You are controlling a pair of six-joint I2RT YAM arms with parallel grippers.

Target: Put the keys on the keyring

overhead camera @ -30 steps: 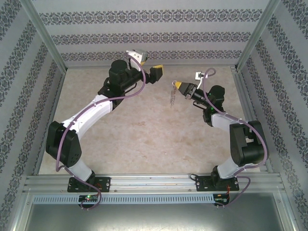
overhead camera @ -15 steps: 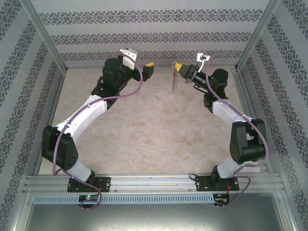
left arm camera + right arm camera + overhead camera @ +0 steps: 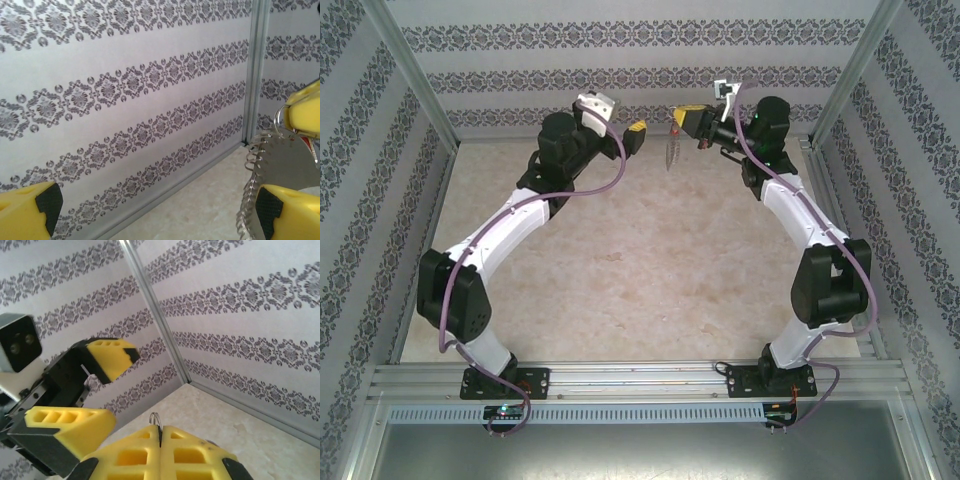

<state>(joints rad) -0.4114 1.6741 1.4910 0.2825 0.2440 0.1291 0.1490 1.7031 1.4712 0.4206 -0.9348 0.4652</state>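
Left claw [image 3: 156, 205]: we see its two yellow fingers spread wide with nothing between them, high above the tabletop [image 3: 640, 270] and near the patterned back wall [image 3: 125, 100].
Right claw [image 3: 160, 432]: its yellow fingers are pressed together, pinching the top of the keyring [image 3: 672, 150]. In the right wrist view a thin bend of wire pokes up from between the tips.
Keyring: it hangs in the air under the right claw, clear of the tabletop and between the two claws. A row of small silvery pieces runs along one side.
Claws to each other: they face one another, close but apart.
Ring and left claw: the loop is just beside one left finger; we cannot tell whether they touch.
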